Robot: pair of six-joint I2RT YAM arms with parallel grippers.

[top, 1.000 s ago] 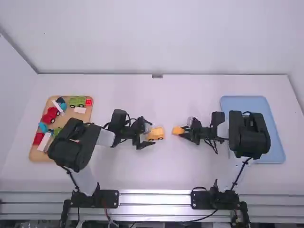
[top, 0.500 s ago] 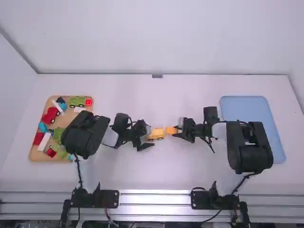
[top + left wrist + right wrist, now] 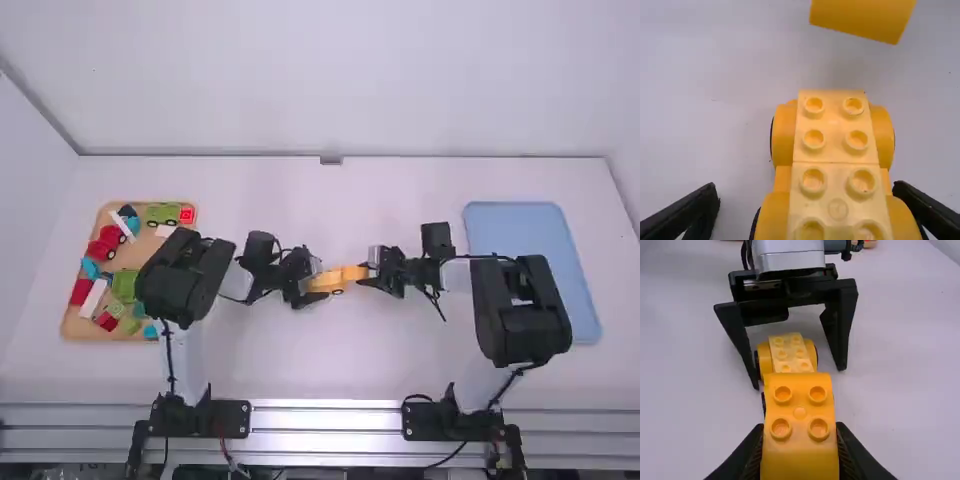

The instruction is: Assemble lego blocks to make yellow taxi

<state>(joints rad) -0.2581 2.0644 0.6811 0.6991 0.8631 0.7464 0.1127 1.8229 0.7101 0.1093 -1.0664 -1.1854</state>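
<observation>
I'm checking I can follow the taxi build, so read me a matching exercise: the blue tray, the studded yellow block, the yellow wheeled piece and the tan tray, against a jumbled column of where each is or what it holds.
1. Blue tray
2. Studded yellow block
3. Yellow wheeled piece
4. Tan tray

A. Between the open jaws of the left gripper
B. Holds blocks of several colours
C. Clamped in the jaws of the right gripper
D. Right side of the table

Pairs: 1-D, 2-C, 3-A, 4-B
</observation>
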